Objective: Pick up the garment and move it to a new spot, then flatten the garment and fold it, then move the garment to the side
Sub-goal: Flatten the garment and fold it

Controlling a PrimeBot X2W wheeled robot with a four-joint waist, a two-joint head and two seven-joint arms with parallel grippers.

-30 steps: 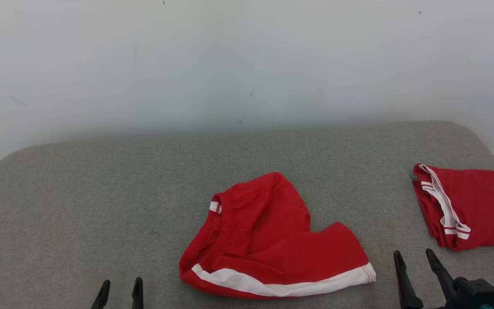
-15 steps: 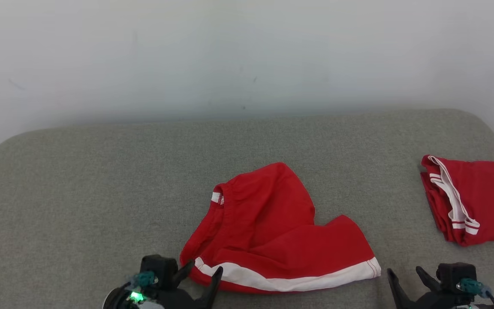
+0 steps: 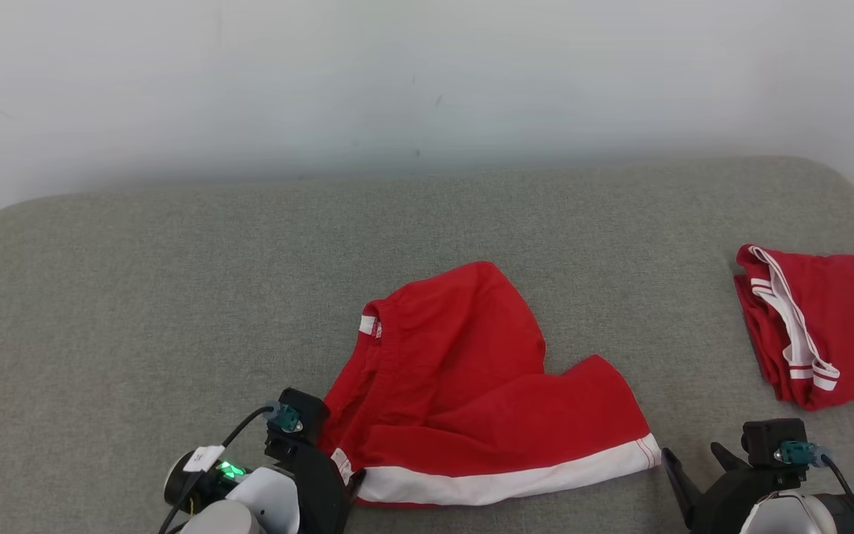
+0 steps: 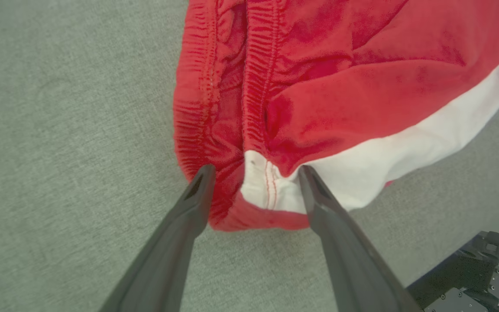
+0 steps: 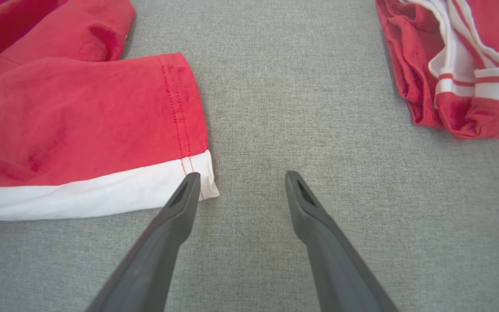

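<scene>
1. Head view: the garment (image 3: 471, 386), red shorts with a white stripe (image 3: 501, 482), lies rumpled mid-table, towards the front edge of the grey table (image 3: 138, 297). A second red garment (image 3: 820, 326) lies well apart on the right. The left claw (image 3: 342, 482) is at the waistband corner, and the right claw (image 3: 694, 463) is just beside the hem corner (image 3: 646, 452).
2. Left wrist view: the jaws stand wide and straddle the point where the waistband (image 4: 215, 108) meets the stripe. For a sound grip, I judge it should sink past the elastic and close on every layer.
3. Right wrist view: this claw is also wide and holds nothing. One finger (image 5: 184, 190) reaches the hem corner, but the gap is over bare table. It probably needs to shift onto the cloth before closing, and both corners should rise evenly.
</scene>
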